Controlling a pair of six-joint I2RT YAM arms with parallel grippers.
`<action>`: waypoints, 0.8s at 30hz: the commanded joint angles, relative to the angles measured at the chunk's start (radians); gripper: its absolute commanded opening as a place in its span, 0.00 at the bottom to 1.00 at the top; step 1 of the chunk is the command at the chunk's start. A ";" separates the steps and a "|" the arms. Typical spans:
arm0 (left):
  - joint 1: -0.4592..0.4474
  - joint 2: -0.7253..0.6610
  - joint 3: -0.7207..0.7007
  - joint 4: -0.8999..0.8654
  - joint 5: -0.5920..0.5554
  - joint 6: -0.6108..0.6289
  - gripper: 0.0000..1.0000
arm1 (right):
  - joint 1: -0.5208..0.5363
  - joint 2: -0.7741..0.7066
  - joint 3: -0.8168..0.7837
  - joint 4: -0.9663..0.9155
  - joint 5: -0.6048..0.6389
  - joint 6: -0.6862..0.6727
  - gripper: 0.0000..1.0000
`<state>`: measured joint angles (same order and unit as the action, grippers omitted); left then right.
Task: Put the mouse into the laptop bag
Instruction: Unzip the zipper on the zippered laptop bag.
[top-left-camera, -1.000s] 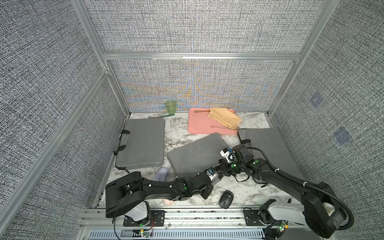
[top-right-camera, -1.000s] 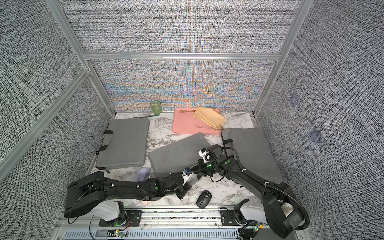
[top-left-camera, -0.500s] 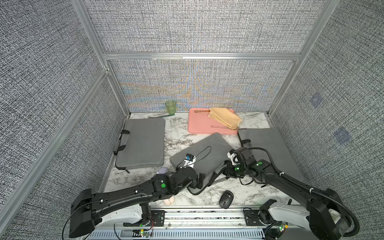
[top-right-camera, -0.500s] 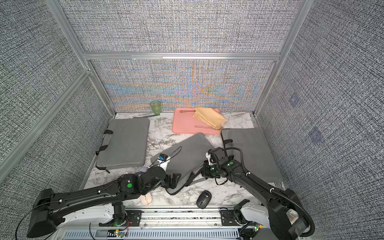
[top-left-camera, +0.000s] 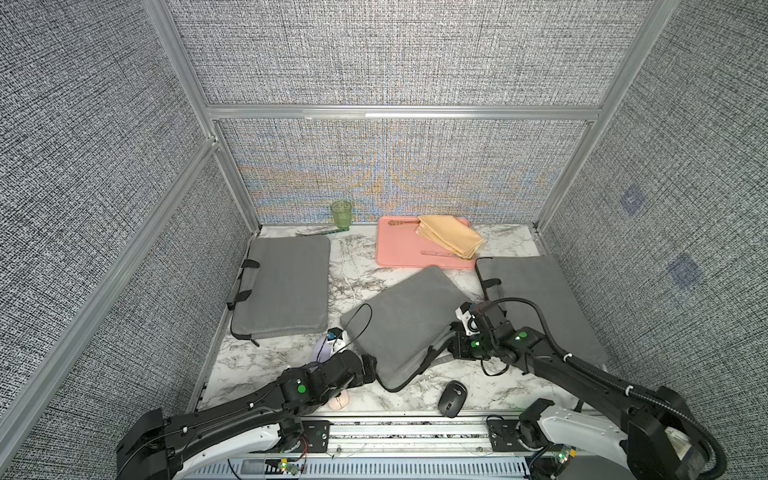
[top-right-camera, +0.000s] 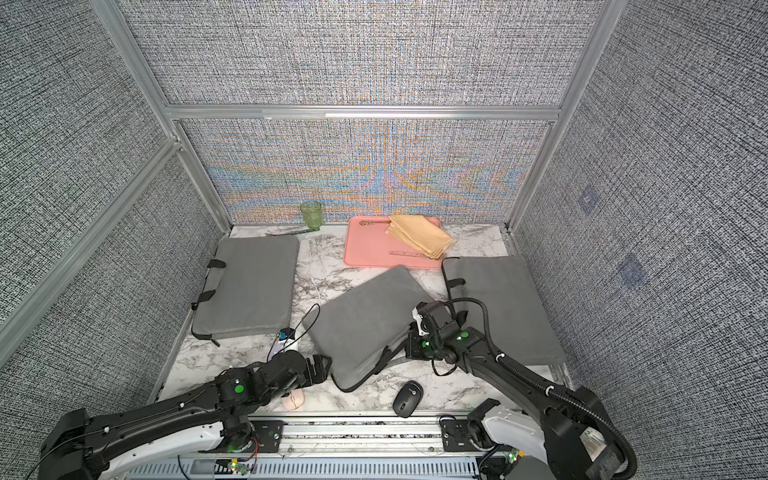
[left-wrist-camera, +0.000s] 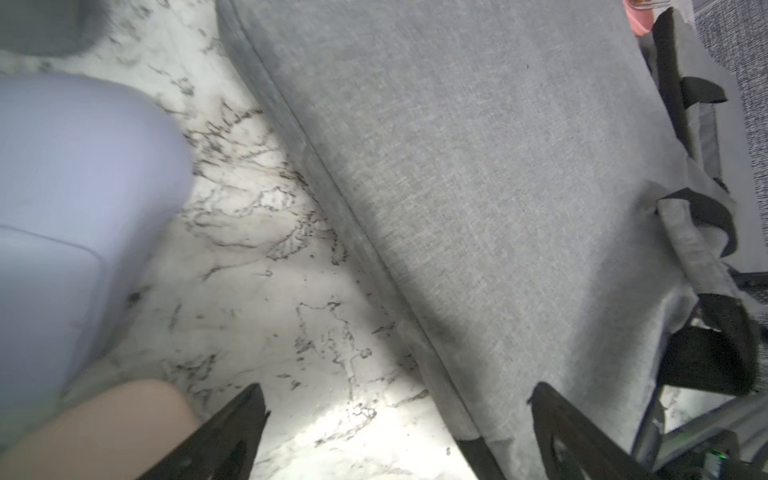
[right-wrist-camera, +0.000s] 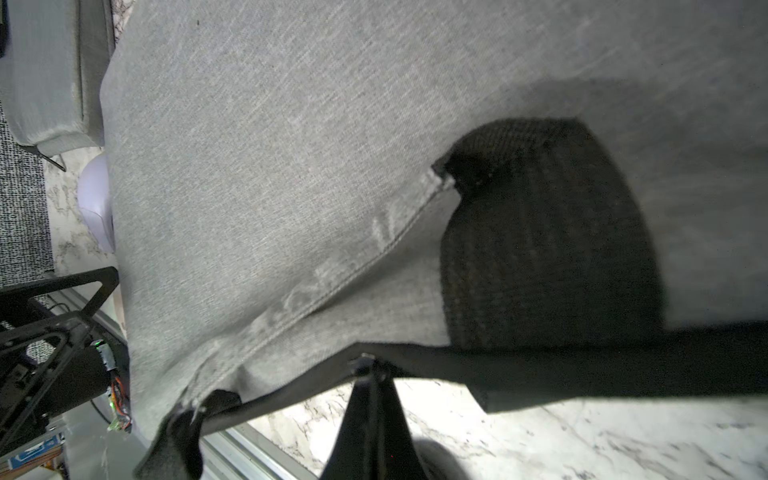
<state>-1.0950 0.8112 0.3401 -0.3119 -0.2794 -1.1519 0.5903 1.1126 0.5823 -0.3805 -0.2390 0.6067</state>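
The grey laptop bag (top-left-camera: 399, 316) (top-right-camera: 365, 316) lies slanted mid-table, its black-trimmed mouth toward the front. My right gripper (top-left-camera: 451, 347) (right-wrist-camera: 369, 361) is shut on the black trim of that mouth, lifting the edge. To the left, my left gripper (top-left-camera: 372, 368) (left-wrist-camera: 397, 388) stands open at the bag's near-left corner, nothing between its fingers. A black mouse (top-left-camera: 452, 398) (top-right-camera: 408, 398) sits by the front rail, apart from both grippers. Under the left arm lie a pink mouse (top-left-camera: 338, 401) (left-wrist-camera: 104, 428) and a lavender mouse (top-left-camera: 322, 349) (left-wrist-camera: 75, 187).
Two more grey bags lie flat, one at the left (top-left-camera: 282, 286) and one at the right (top-left-camera: 536, 299). A pink tray (top-left-camera: 407, 249) with a yellow cloth (top-left-camera: 451, 235) and a green cup (top-left-camera: 340, 214) stand at the back. The metal rail (top-left-camera: 395, 419) borders the front.
My left gripper let go at the bag's mouth, opened wide and drew back left to the bag's near corner. The bag swung slightly. The right gripper stayed shut on the trim.
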 joint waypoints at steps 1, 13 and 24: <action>0.003 0.063 0.002 0.199 0.045 -0.063 0.99 | 0.044 0.005 0.003 0.052 0.057 0.003 0.00; 0.038 0.361 0.173 0.458 -0.009 -0.002 0.23 | 0.355 0.119 0.089 0.057 0.186 0.055 0.00; 0.086 0.467 0.243 0.521 0.007 -0.020 0.20 | 0.583 0.291 0.232 0.150 0.192 0.088 0.00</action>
<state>-1.0107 1.2762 0.5682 0.0860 -0.3065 -1.1770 1.1519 1.3708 0.7887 -0.3561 -0.0010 0.6796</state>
